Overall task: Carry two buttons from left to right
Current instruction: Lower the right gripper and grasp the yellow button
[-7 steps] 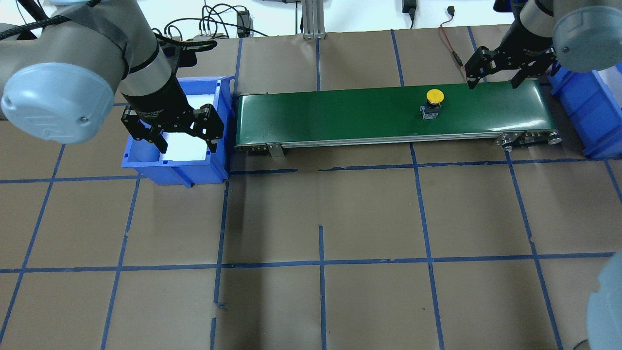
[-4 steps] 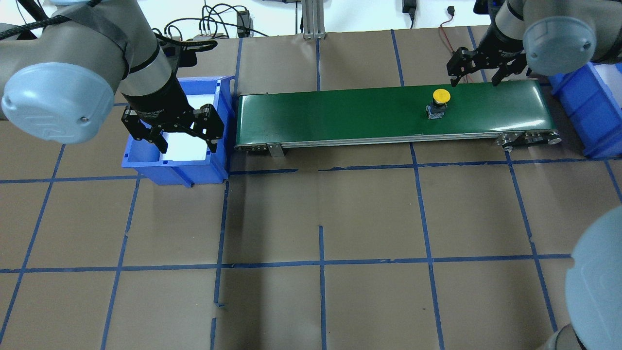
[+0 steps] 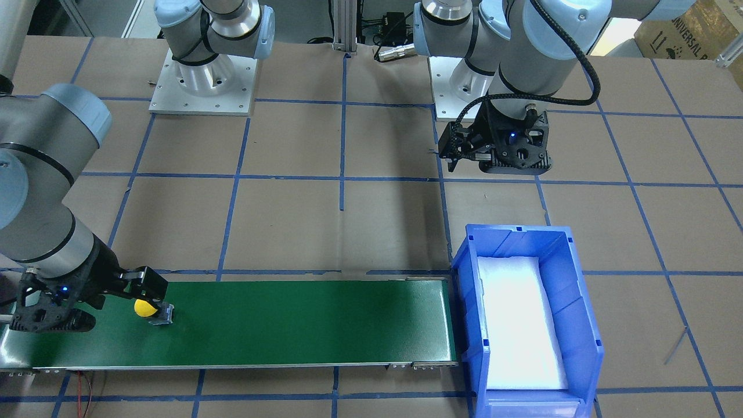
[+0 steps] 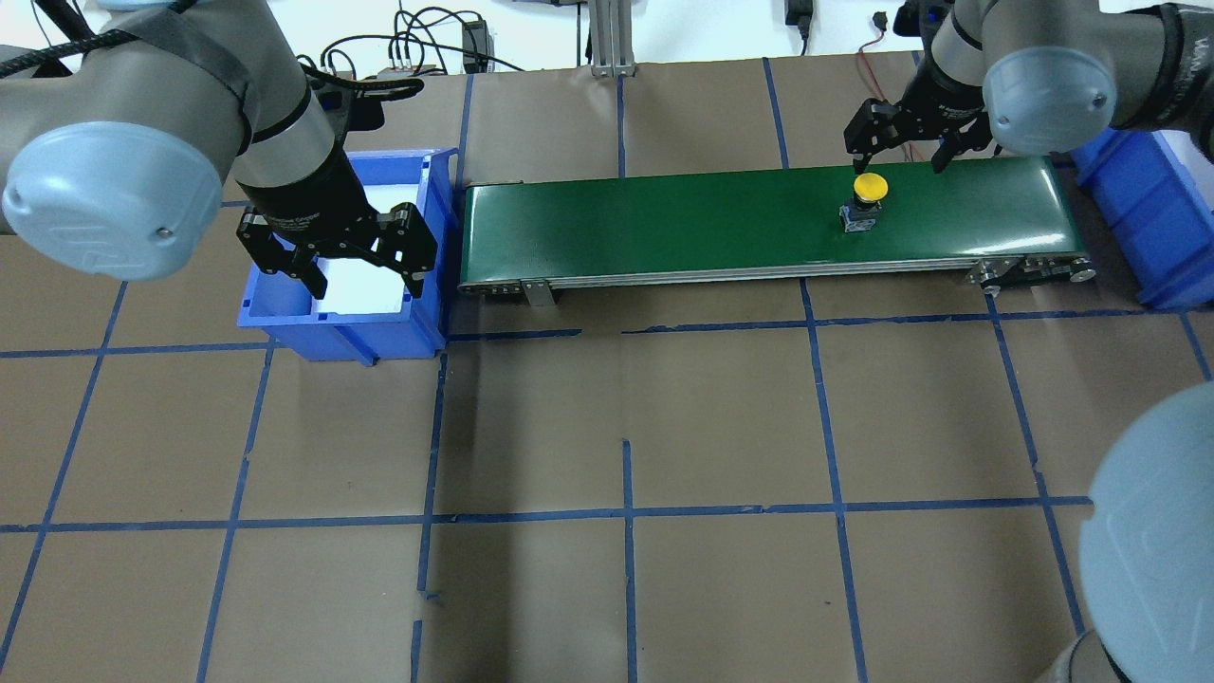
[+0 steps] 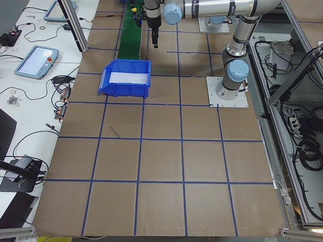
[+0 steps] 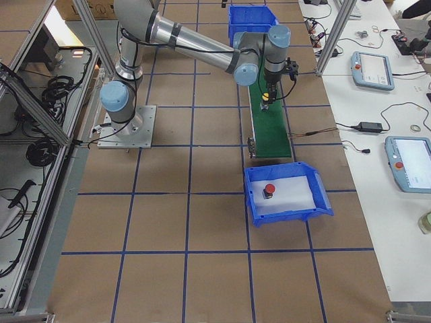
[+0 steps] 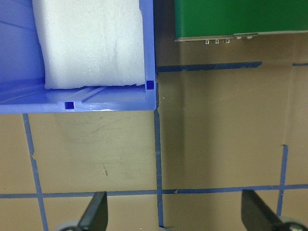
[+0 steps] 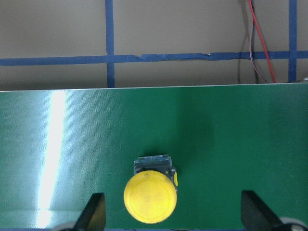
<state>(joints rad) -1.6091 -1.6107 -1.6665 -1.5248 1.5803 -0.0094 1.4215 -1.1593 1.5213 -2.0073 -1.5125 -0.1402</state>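
Observation:
A yellow-capped button point(image 4: 869, 188) stands upright on the green conveyor belt point(image 4: 664, 223), near its right end. My right gripper point(image 4: 896, 154) hangs open just above and behind it; in the right wrist view the button point(image 8: 150, 196) lies between the two fingers, left of centre. A red-capped button point(image 6: 269, 189) sits on white foam in the blue bin point(image 6: 316, 202) past the belt's right end. Just in front of the left blue bin point(image 4: 346, 332) my left gripper point(image 4: 368, 285) stays open, holding nothing.
The left bin point(image 3: 464, 302) shows only white foam inside. The right bin point(image 4: 1138, 218) is partly hidden by my right arm in the overhead view. A red wire point(image 8: 257, 43) lies behind the belt. Brown paper with blue tape lines covers the table point(image 4: 626, 427).
The yellow button has ridden a little to the right on the belt. My right gripper has swung left to above it, still open. The left arm has not moved.

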